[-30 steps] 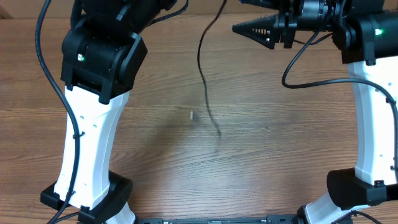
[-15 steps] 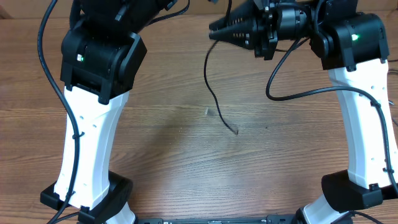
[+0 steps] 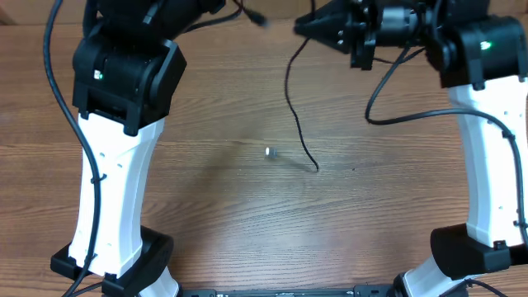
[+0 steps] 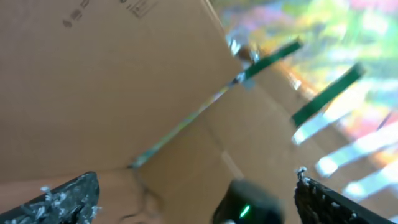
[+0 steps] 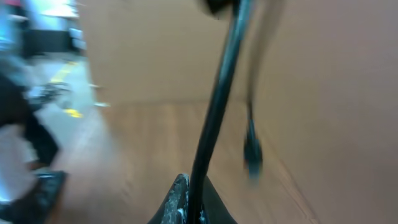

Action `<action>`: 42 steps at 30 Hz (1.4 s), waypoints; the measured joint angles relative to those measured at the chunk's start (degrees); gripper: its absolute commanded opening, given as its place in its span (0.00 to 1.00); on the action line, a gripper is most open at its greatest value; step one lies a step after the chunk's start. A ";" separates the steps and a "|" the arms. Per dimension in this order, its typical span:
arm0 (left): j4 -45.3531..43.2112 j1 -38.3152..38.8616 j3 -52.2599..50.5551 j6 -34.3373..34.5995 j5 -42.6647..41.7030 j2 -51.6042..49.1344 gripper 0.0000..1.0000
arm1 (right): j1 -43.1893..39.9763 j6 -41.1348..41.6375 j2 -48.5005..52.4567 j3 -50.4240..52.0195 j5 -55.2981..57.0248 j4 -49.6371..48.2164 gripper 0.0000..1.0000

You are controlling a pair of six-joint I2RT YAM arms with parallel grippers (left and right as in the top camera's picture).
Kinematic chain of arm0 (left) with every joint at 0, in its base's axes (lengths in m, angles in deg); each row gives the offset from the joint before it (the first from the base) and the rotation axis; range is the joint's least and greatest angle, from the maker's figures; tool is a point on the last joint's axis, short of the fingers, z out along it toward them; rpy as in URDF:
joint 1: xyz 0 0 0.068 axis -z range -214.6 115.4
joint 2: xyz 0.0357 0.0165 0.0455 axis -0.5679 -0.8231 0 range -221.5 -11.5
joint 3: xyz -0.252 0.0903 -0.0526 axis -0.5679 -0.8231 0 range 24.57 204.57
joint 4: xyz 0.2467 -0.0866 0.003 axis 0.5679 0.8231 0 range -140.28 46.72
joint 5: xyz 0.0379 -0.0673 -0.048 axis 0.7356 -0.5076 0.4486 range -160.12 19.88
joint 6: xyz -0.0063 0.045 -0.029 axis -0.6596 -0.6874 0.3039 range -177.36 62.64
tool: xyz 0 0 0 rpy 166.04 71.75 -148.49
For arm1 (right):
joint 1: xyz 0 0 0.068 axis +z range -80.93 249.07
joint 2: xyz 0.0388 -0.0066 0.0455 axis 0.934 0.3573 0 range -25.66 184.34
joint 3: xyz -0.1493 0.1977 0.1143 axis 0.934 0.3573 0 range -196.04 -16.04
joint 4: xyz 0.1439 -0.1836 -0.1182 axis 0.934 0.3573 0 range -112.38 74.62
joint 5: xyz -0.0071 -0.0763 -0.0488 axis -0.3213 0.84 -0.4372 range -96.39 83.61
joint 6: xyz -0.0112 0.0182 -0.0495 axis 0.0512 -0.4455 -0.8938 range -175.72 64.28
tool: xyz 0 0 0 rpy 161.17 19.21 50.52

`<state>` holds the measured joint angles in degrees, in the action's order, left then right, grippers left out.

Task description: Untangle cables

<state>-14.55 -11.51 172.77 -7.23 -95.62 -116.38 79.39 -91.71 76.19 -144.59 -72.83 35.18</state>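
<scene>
Since a second ago the right hand [image 3: 302, 27] has swung in from the right side along the far edge of the counter [image 3: 247, 214], and the free tip of the cable [image 3: 294, 99] has slid across the middle of the counter toward the right.

That hand is pinched tight on the cable near its upper end; the right wrist view shows the cord running straight out from between the closed fingertips. The left hand [image 4: 198, 198] stands wide with nothing between its fingers.

The cable hangs from the right hand and runs down toward the middle of the counter. Its long axis lies far-to-near and leans a little right, with the free tip pointing at the near-right corner. Whether the tip touches the wood I cannot tell. A blurred plug end [image 5: 251, 151] dangles beside it.

Risk, as I judge it: only one narrow pinch holds a thin, slick cord, and the blur suggests a fast swing. A quick pull could slip it free, or whip the tip off the far edge.
</scene>
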 measured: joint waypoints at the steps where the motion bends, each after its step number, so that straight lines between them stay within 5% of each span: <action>1: 1.86 0.04 0.00 -3.96 -0.33 0.31 1.00 | -1.05 0.00 0.00 0.00 1.81 0.31 0.04; 11: 25.22 0.17 0.00 -34.21 3.78 8.70 1.00 | -11.74 1.22 0.00 0.02 18.97 -1.60 0.04; 18: 37.68 0.17 0.02 -48.74 4.74 12.66 1.00 | -23.08 7.65 0.02 0.04 26.91 -8.76 0.04; 25: 43.69 1.99 0.00 -55.08 6.64 12.07 1.00 | -35.63 20.61 0.02 0.04 43.47 -16.04 0.04; 32: 44.39 8.68 0.00 -56.59 16.22 9.51 1.00 | -41.97 41.83 -0.31 0.11 83.97 -10.97 0.04; 37: 44.00 12.20 0.00 -56.74 22.21 8.15 1.00 | -44.35 46.60 -1.99 0.13 105.22 -10.29 0.04; 42: 44.22 12.94 0.00 -56.76 24.90 8.11 1.00 | -48.39 48.04 -4.96 0.13 112.87 -11.89 0.04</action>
<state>29.66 1.43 172.77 -63.99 -70.72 -108.27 31.00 -43.67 71.23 -144.46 40.04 23.29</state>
